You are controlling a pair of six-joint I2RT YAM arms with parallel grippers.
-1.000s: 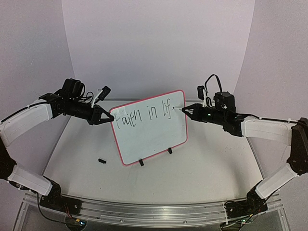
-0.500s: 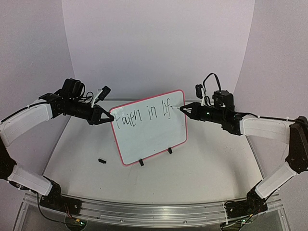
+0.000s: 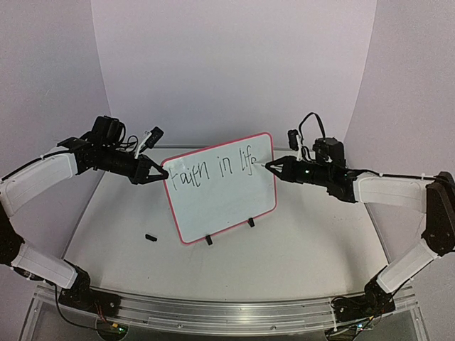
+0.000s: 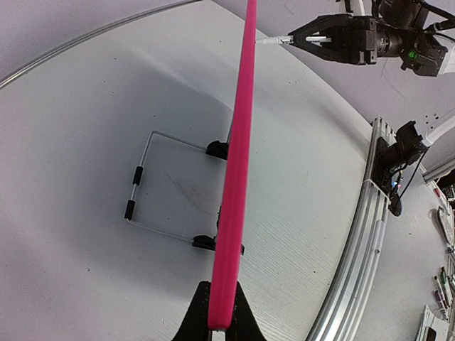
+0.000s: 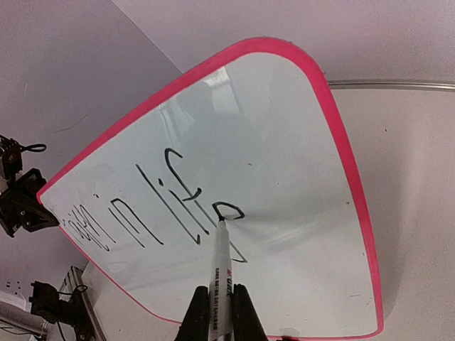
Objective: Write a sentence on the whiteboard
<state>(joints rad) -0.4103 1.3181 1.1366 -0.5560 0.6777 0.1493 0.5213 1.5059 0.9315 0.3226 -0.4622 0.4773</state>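
Since a second ago, the right claw (image 3: 269,165) is sitting slightly lower beside the board's upper right corner, and the black writing is showing one more letter at its end, reading roughly "faith in life". The whiteboard (image 3: 220,188) is standing tilted on two black clip feet (image 3: 209,240) in the middle of the bench (image 3: 306,249); it is white, with rounded corners and a thin pink-red frame. The right claw is pinching a marker (image 5: 222,263), whose tip is touching the board at the last letter. The left claw (image 3: 165,172) is pressing together on the frame's left edge. A small black piece (image 3: 151,237) is lying on the bench, left of the board.
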